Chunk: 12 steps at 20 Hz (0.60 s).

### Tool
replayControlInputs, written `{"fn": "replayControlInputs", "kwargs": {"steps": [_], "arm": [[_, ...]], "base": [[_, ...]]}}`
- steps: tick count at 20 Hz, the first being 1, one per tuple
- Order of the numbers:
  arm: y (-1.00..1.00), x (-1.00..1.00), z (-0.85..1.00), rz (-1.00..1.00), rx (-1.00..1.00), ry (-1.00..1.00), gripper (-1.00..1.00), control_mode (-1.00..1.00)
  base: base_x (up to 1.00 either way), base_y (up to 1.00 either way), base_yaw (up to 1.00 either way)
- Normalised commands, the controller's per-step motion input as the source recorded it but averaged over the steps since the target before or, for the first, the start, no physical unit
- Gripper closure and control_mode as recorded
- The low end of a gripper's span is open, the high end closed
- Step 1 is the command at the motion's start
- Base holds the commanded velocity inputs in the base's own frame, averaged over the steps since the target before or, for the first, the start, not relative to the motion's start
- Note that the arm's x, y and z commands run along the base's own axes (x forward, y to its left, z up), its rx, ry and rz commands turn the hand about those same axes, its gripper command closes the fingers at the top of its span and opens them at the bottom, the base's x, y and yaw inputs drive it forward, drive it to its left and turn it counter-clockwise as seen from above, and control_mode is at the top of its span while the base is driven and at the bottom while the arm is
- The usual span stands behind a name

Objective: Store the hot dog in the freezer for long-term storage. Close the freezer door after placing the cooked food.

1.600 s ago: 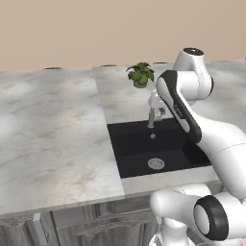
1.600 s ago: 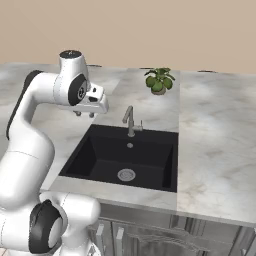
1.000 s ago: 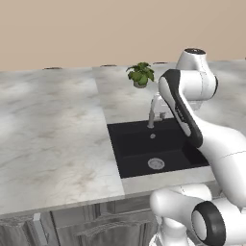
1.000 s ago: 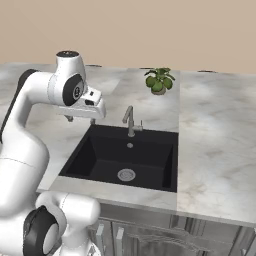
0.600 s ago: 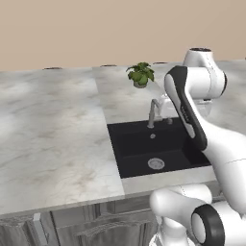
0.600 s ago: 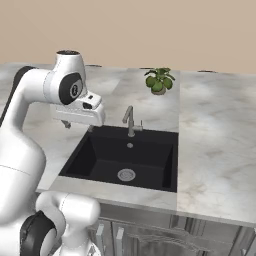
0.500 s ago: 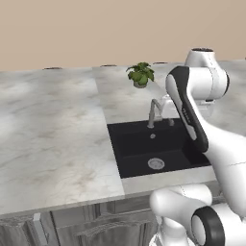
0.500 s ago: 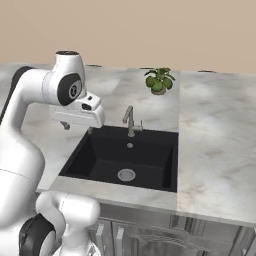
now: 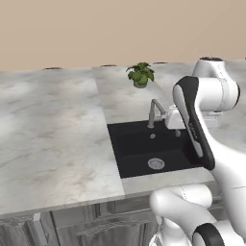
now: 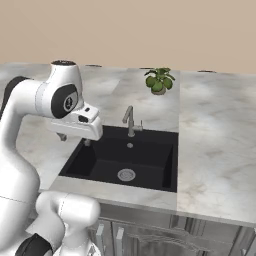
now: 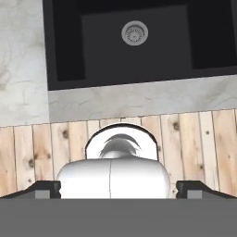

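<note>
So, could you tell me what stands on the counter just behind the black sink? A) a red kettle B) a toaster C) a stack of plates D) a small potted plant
D: a small green potted plant stands on the marble counter beyond the faucet of the sink.

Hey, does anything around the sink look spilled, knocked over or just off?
Nothing stands out. The black sink is dry and bare, its faucet upright, the small potted plant standing on the marble counter.
</note>
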Motion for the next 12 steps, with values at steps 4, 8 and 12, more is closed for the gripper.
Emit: {"fn": "replayControlInputs", "kwargs": {"steps": [4, 8, 12], "arm": [[0.06, -0.14, -0.29, 0.00, -0.08, 0.11, -1.00, -1.00], [0.08, -0.12, -0.30, 0.00, -0.11, -0.01, -1.00, -1.00], [0.28, -0.07, -0.11, 0.00, -0.10, 0.00, -1.00, -1.00]], "base": [[0.00, 0.00, 0.00], [0.00, 0.00, 0.00], [0.00, 0.00, 0.00]]}}
